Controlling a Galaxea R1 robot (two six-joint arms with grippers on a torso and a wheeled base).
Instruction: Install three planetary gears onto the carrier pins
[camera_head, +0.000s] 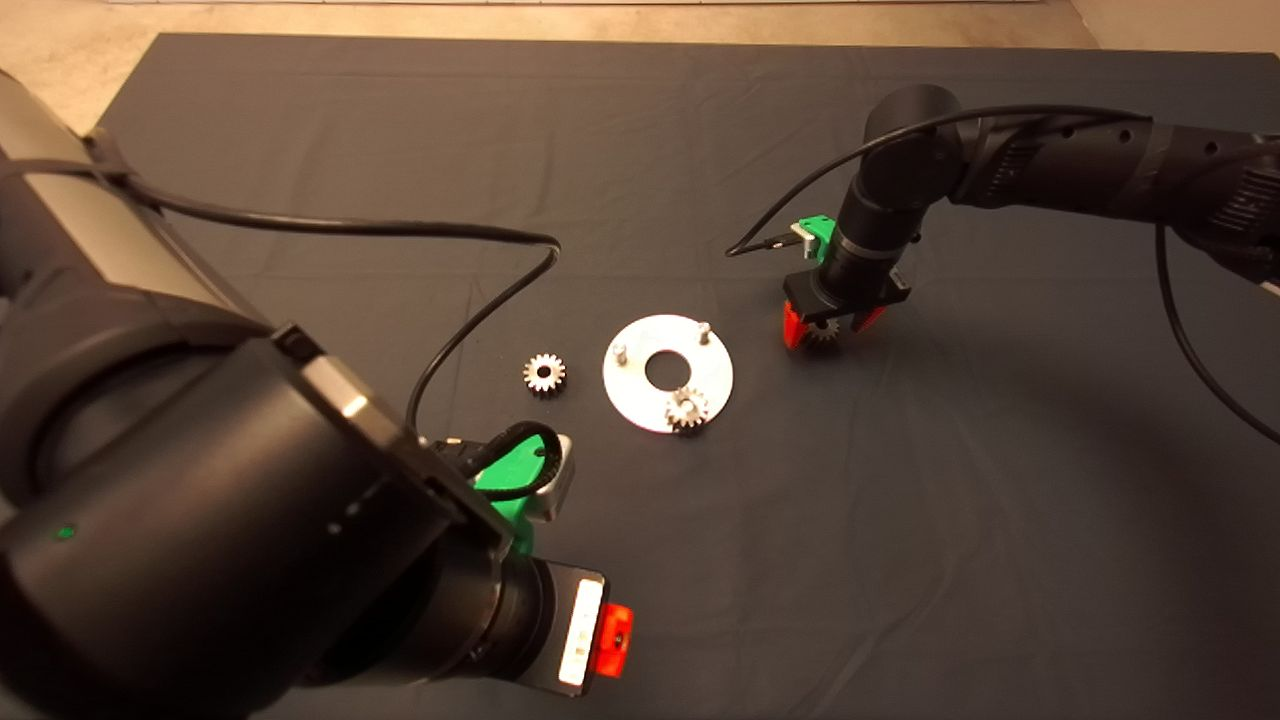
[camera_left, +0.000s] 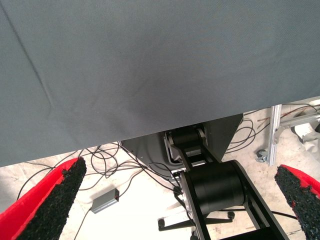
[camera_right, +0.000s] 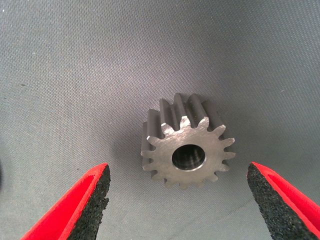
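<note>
Right gripper (camera_right: 177, 200) part open, nothing held | your planetary gear (camera_right: 186, 148) lies flat between its fingers, bore up, right of carrier plate (camera_head: 667, 372) | left gripper (camera_left: 180, 200) open, parked | close right.

No legible text or markings anywhere

Warm dim light, soft shadows
</note>
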